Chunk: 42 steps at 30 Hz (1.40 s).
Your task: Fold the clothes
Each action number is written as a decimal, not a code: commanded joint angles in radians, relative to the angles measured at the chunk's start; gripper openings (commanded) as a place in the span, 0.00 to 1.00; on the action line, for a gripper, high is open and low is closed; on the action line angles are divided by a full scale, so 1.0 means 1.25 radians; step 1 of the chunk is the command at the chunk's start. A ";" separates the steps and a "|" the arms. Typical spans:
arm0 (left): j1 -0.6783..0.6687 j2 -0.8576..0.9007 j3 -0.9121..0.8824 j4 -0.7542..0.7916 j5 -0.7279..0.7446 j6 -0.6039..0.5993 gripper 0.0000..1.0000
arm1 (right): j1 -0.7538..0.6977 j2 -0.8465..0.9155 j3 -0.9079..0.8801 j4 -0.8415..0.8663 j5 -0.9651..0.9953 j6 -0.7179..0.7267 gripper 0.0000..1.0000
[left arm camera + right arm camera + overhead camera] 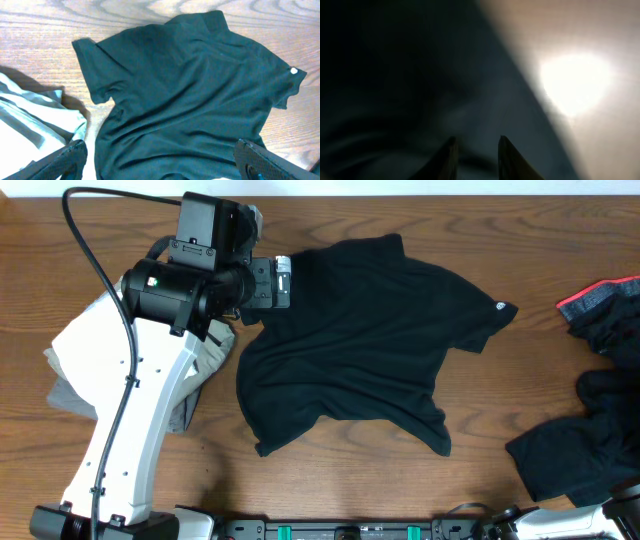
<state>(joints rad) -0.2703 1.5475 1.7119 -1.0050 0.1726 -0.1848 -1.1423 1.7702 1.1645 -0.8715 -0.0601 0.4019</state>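
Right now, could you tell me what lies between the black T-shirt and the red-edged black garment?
Nothing: in the overhead view, only bare wooden table separates the black T-shirt from the red-edged garment.

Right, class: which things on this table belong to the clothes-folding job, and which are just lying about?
Belong to the job: black T-shirt; white and grey pile; red-edged black garment; other black garment.
Just there: black cable; table, which only bears the clothes.
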 commanded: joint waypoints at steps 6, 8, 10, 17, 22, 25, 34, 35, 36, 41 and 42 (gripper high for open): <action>0.001 -0.005 0.013 0.006 -0.010 0.008 0.95 | 0.104 0.001 -0.013 -0.072 -0.415 -0.316 0.15; 0.001 -0.005 0.013 0.010 -0.010 0.008 0.96 | 0.158 0.001 -0.049 -0.064 -0.351 -0.284 0.18; 0.001 -0.005 0.013 0.014 -0.010 0.008 0.96 | 0.206 0.001 -0.093 -0.042 -0.232 -0.204 0.18; 0.001 -0.005 0.013 0.013 -0.010 0.008 0.96 | 0.244 0.001 -0.201 0.139 0.137 0.032 0.22; 0.001 -0.005 0.013 0.013 -0.010 0.008 0.97 | 0.159 0.001 -0.186 0.185 0.220 0.065 0.27; 0.001 -0.005 0.013 0.012 -0.010 0.008 0.97 | 0.093 0.001 -0.151 0.189 0.234 0.064 0.29; 0.001 -0.005 0.013 0.013 -0.010 0.008 0.97 | -0.046 0.001 0.040 0.117 0.166 0.021 0.35; 0.001 -0.005 0.013 0.014 -0.010 0.008 0.97 | -0.048 0.001 0.061 0.117 0.111 -0.008 0.35; 0.001 -0.005 0.013 0.017 -0.010 0.010 0.97 | -0.049 0.001 0.078 0.117 0.059 -0.035 0.36; 0.000 -0.005 0.013 0.027 -0.010 0.033 0.97 | -0.028 0.000 0.169 0.119 -0.341 -0.182 0.36; 0.000 -0.005 0.013 0.027 -0.010 0.043 0.97 | -0.019 0.000 0.184 0.117 -0.435 -0.215 0.37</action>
<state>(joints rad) -0.2703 1.5475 1.7119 -0.9733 0.1726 -0.1738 -1.1923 1.7691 1.3392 -0.7212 -0.2028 0.2874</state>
